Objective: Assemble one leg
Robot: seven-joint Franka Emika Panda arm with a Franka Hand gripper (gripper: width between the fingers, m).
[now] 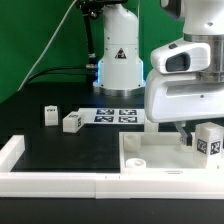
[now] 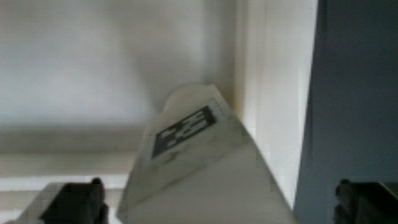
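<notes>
Exterior view shows your arm low over the square slab [image 1: 165, 152], its hand [image 1: 193, 137] beside a tagged leg [image 1: 208, 140]. Wrist view: that leg [image 2: 196, 160] sits between spread fingers [image 2: 71, 200], ungripped. Two legs [image 1: 71, 122] lie apart on the open bench [image 1: 60, 145].

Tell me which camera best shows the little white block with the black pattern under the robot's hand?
The wrist view: the leg fills the picture, tag facing the camera, between the open gripper fingers. The exterior view shows it small at the edge, under the gripper.
</notes>
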